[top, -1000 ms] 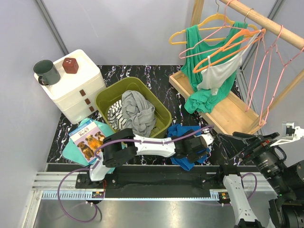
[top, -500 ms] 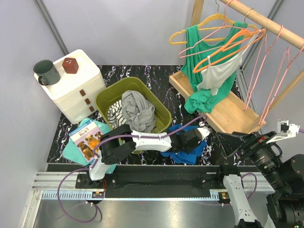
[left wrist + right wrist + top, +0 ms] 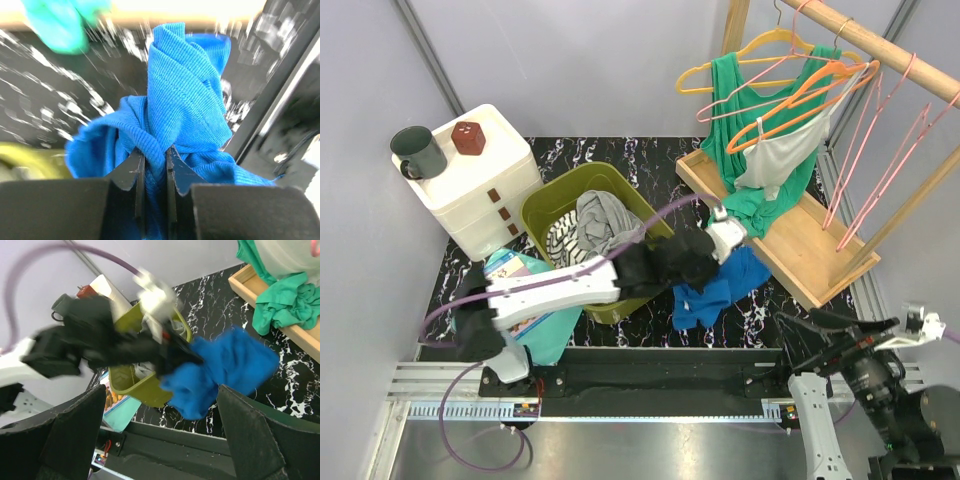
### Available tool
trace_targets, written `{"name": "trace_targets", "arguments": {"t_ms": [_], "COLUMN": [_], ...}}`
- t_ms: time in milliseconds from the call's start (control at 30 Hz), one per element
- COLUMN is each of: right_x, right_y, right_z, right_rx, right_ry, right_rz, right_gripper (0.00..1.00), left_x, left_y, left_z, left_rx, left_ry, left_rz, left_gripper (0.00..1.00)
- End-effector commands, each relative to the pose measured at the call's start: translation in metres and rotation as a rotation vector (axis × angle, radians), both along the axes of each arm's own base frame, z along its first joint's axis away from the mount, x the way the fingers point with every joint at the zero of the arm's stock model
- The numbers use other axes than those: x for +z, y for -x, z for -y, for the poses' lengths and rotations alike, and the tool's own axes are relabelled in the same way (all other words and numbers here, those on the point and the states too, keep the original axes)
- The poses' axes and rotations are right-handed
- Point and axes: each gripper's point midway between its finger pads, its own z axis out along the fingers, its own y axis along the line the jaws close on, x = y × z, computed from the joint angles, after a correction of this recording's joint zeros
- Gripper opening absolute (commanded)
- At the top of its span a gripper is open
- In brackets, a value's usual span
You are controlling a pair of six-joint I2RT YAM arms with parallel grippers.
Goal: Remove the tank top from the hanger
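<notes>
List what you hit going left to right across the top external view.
dark green mug → maroon block → olive basket → blue garment → wooden rail

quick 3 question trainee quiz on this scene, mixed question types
1. True or false: a mug stands on the white drawers.
2. The left end effector grips: A book, B blue cloth, C mug.
3. Fill in: the right end effector is ____ (open or shut).
Key: 1 true; 2 B; 3 open.
</notes>
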Motion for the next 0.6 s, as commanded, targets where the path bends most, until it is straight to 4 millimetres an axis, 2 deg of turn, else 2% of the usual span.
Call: {"name": "trace_targets", "arguments": {"t_ms": [0,100,133,200,233,267,333,367,433,467,500,533,567], "right_x": [-0.001,0.002,0.003,0.005,0.006,0.006,0.007,0.007,0.006,0.005,0.004,0.003,0.002], "right_y": [0.012,0.016,0.016,0.015,0.014,0.013,0.010,0.010,0.006,0.005,0.003,0.000,-0.001], "right_z": [0.006,0.006,0.006,0.007,0.007,0.007,0.006,0.006,0.005,0.005,0.004,0.004,0.004], "right_rx": [-0.046,-0.049,-0.050,-0.055,-0.056,-0.053,-0.048,-0.047,-0.042,-0.040,-0.037,-0.034,-0.033], "right_ry": [0.008,0.000,0.000,0.001,-0.002,-0.001,-0.005,-0.008,-0.016,-0.019,-0.022,-0.028,-0.030], "right_rz": [0.066,0.092,0.100,0.111,0.108,0.107,0.106,0.106,0.097,0.091,0.084,0.073,0.067], "right_gripper": [1.00,1.00,1.00,1.00,1.00,1.00,1.00,1.00,1.00,1.00,1.00,1.00,1.00], "left_x": [0.114,0.148,0.169,0.182,0.197,0.203,0.211,0.219,0.218,0.218,0.218,0.193,0.180], "left_y": [-0.018,-0.025,-0.027,-0.041,-0.045,-0.059,-0.071,-0.082,-0.090,-0.098,-0.103,-0.107,-0.118], "left_z": [-0.029,-0.047,-0.058,-0.079,-0.094,-0.109,-0.130,-0.150,-0.165,-0.179,-0.183,-0.182,-0.190], "left_rx": [0.063,0.087,0.104,0.165,0.197,0.243,0.298,0.353,0.400,0.442,0.457,0.460,0.498], "left_ry": [0.229,0.297,0.334,0.340,0.369,0.375,0.392,0.408,0.418,0.427,0.449,0.431,0.427], "left_rz": [0.121,0.149,0.175,0.203,0.224,0.239,0.253,0.273,0.270,0.274,0.277,0.230,0.216], "left_gripper": [0.00,0.00,0.00,0.00,0.00,0.00,0.00,0.00,0.00,0.00,0.00,0.00,0.00]}}
